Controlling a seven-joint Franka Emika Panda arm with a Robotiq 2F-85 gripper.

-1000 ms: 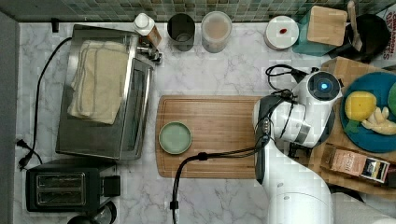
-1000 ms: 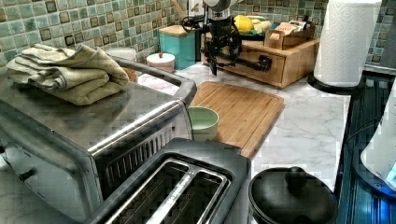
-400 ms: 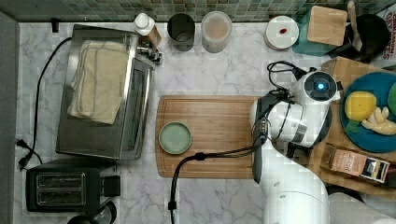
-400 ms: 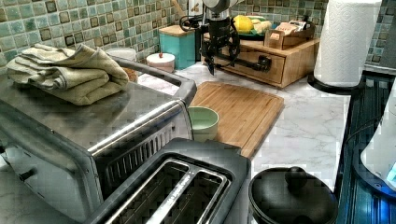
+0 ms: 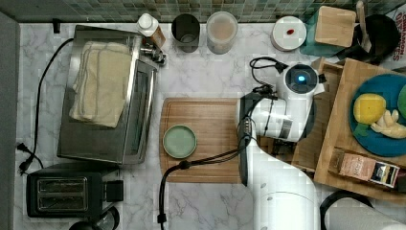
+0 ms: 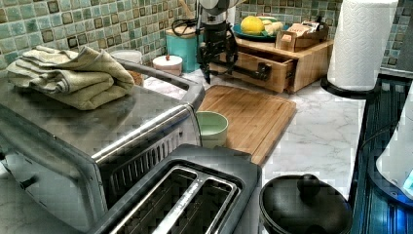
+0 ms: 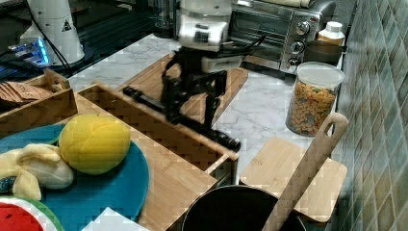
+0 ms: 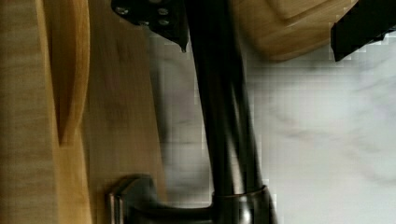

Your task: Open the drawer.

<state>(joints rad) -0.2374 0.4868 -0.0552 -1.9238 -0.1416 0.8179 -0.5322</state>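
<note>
In the top view, the black toaster (image 5: 57, 192) sat at the far left, with the steel toaster oven (image 5: 141, 112) just behind it. A folded towel (image 5: 100, 81) lay on the oven's roof, probably parked there to keep the counter free. Further right, a green bowl (image 5: 179, 141) rested on the cutting board (image 5: 210, 115), away from the arm's working area.

Right of the board, the gripper (image 7: 192, 120) hung over the front of the drawer (image 6: 253, 68), its fingers (image 8: 154, 18) spread and pointing down on either side of the black bar handle (image 7: 144, 101). In the wrist view one finger sat against the bar and the other stood well apart, so the bar was hooked rather than pinched. That hold would likely suit a straight pull. The drawer stood partly out of its wooden unit (image 6: 311, 58) at the top view's right, with its bare interior showing in the right view.

On top of the unit, a blue plate (image 5: 364, 139) carried a yellow lemon toy (image 5: 369, 108), and a small printed box (image 5: 366, 168) lay beside it.

The box's lettering was too small to read. A warning triangle sticker (image 7: 65, 25) marked the white robot base, and no other writing could be made out.
</note>
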